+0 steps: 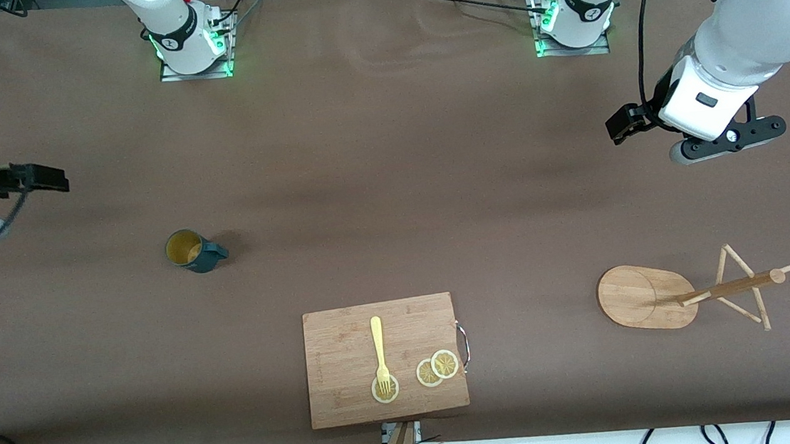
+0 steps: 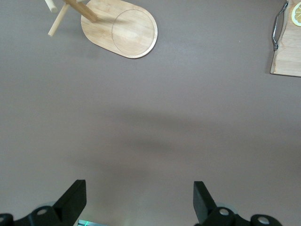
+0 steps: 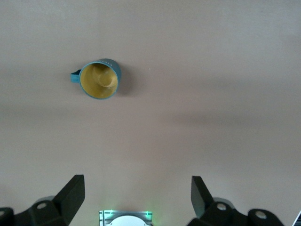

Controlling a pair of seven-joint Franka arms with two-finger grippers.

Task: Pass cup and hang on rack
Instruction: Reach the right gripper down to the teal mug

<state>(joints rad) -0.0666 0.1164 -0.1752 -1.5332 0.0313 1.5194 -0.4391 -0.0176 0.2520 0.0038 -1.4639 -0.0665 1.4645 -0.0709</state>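
- The right pincer [image 3: 136,197] hangs wide open and empty over the counter [image 1: 391,179] at the right arm's end.
- The left pincer [image 2: 138,200] waits, equally open and empty, over the left arm's end.
- The cup [image 1: 191,250], dark teal with a yellowish inside, stands upright toward the right arm's end.
- The rack [image 1: 648,296], pale bamboo, stands near the counter's front edge, toward the left arm's end.

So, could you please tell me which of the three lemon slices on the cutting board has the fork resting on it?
The lemon slice nearest the front camera, alone under the fork tines; the other two slices overlap beside the board's metal handle.
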